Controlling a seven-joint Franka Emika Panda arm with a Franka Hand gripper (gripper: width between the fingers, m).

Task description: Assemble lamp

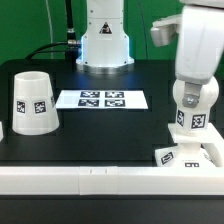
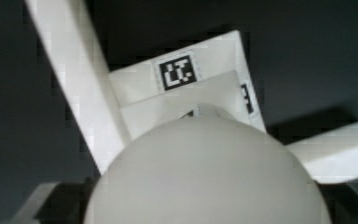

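Hand sits closed around the bulb, directly over the base at the tabletop's front edge, exterior view's right. Shade stands well apart, exterior view's left, beside the marker board.

I see the thin flat white marker board lying on the black matte tabletop. A long white rail runs along the tabletop's near edge.
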